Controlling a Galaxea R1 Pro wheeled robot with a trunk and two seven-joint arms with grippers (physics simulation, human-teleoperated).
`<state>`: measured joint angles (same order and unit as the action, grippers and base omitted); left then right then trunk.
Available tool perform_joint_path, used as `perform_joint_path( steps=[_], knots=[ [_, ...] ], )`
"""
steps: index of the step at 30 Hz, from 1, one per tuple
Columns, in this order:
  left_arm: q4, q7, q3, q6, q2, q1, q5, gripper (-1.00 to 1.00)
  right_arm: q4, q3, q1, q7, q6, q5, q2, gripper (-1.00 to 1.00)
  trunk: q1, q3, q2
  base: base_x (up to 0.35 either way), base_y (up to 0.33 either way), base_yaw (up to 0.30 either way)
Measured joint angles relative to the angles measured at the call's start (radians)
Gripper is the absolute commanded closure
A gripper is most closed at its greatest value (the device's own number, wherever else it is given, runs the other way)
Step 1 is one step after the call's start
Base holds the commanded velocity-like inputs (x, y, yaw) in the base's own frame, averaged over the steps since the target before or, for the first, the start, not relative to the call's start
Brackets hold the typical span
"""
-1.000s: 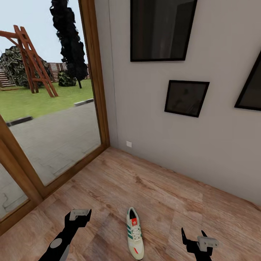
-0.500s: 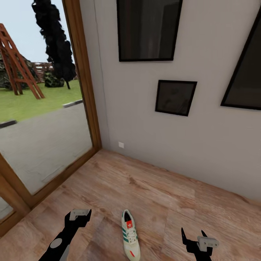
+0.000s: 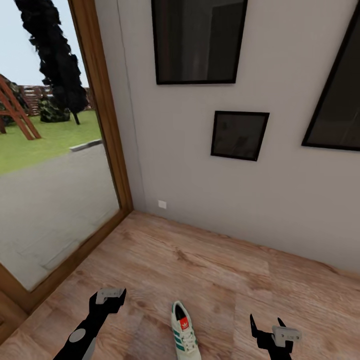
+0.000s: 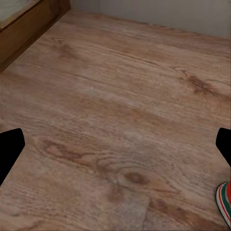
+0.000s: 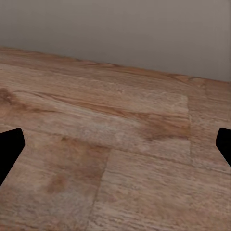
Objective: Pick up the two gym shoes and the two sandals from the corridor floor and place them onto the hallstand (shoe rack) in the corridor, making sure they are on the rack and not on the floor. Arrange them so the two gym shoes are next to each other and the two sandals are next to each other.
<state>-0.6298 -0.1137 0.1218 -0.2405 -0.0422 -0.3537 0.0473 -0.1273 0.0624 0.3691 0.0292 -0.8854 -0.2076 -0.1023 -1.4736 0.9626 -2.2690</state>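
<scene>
**A:** Gym shoe (image 3: 184, 335): one, cream-white with green stripes and a red tongue label, lying on the corridor floor (image 3: 210, 270) at the near edge of the head view, its toe end cut off by the frame. It sits between the two arms, a little nearer the left gripper (image 3: 110, 295) than the right gripper (image 3: 270, 327), and touches neither.

**B:** How would it handle?

**A:** Light, I'd judge, with a soft upper that gives under pressure and a stiffer sole. Pinching across the collar or the heel counter looks safest; the laces and toe would likely squash or slip.

**B:** And the jaws?

**A:** Both sets stand apart with nothing between them. In each wrist view the dark fingertips sit at opposite sides with bare planks between; the left wrist view catches a sliver of the shoe's (image 4: 224, 204) red and green edge.

**B:** The count?

**A:** One gym shoe, no sandals and no hallstand visible here. Beyond that, three dark framed pictures (image 3: 238, 134) on the grey wall (image 3: 280, 200), a wood-framed glass door (image 3: 97, 115) onto a garden, and a small white outlet (image 3: 162, 204) low in the corner.
</scene>
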Motion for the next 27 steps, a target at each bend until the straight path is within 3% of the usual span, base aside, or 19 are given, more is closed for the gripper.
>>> perform_joint_path(
  steps=[10,27],
  knots=[
    [0.000,0.000,0.000,0.000,0.000,0.000,0.000,-1.00,0.000,0.000,0.000,0.000,0.000,0.000,0.000,-1.00,0.000,0.000,0.000,0.068,0.161,-0.009],
    [0.001,0.000,0.000,0.000,0.000,0.000,0.000,-1.00,0.001,0.000,0.000,0.000,0.000,0.000,0.000,-1.00,0.000,0.000,0.000,0.003,0.012,-0.040]
  ],
)
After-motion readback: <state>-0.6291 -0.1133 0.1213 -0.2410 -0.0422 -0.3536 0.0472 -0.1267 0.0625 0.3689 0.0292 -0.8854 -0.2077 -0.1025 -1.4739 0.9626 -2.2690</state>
